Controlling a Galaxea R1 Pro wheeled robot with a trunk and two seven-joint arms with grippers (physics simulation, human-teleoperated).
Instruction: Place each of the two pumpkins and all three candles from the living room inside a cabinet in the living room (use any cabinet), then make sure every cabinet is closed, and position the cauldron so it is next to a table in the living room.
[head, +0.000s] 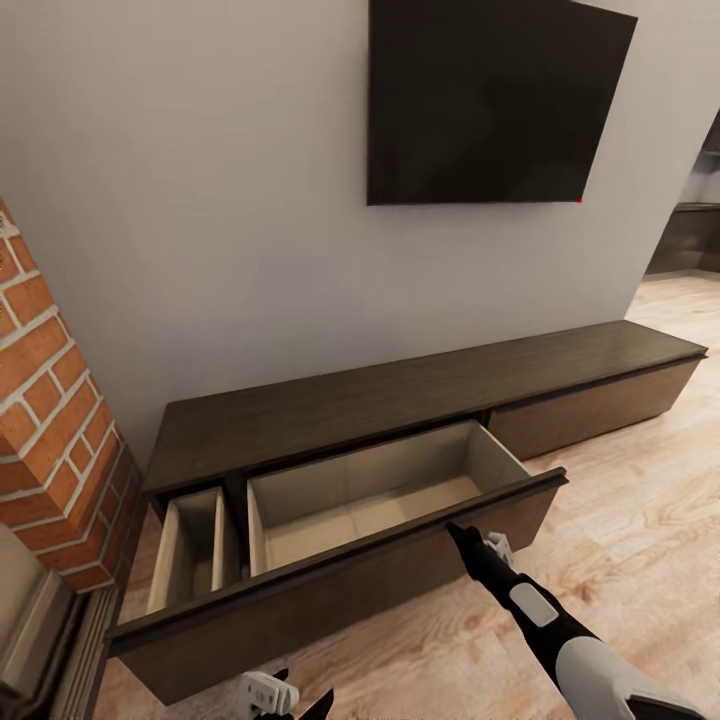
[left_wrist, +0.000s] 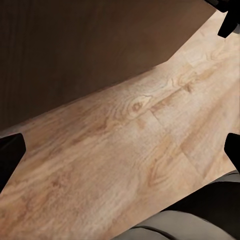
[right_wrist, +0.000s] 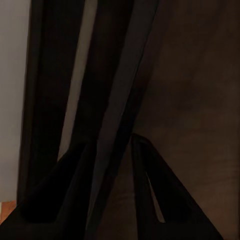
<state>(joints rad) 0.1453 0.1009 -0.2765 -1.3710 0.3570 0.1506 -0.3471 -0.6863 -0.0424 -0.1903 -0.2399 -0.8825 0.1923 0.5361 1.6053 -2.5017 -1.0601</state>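
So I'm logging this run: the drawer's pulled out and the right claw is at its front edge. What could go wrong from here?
The right claw pinches just the thin top edge of the drawer front, so it may slip off. The pale drawer looks empty; closing now stores nothing. The left claw hangs near the front and could get bumped.

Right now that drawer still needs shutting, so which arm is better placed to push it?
Right, probably: its tool is at the open drawer's front panel, its fingers straddling the top edge. The left tool hangs low near the floor.
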